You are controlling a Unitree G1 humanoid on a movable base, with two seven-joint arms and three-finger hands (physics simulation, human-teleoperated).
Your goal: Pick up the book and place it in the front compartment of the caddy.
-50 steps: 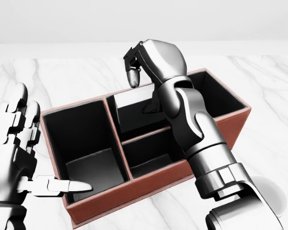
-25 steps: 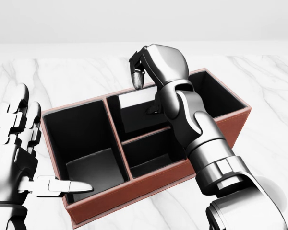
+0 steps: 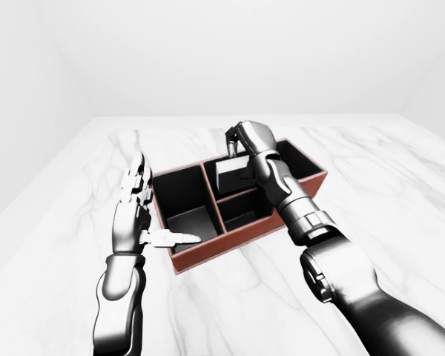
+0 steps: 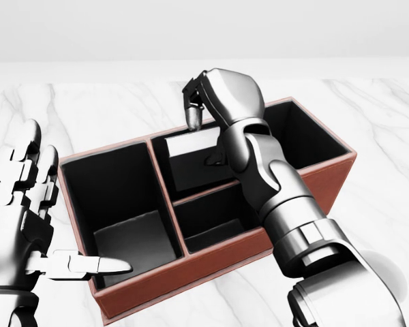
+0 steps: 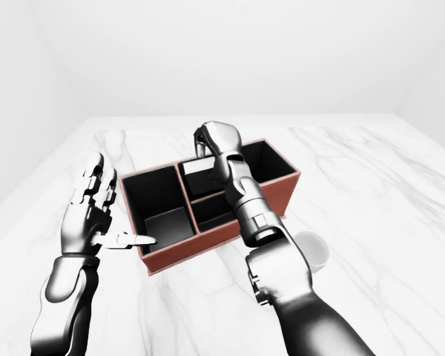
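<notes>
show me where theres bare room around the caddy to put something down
Bare marble table lies left of the left hand and across the right side beyond the caddy, except where the white cup sits. The big left compartment looks empty. It is crowded at the upper middle compartment, where the right hand hovers over the book.

I am in a bare simulated test room, not a lived-in place: plain white walls (image 3: pixel 208 52), one white marble table (image 3: pixel 400 193), flat even lighting, no furnishings.
</notes>
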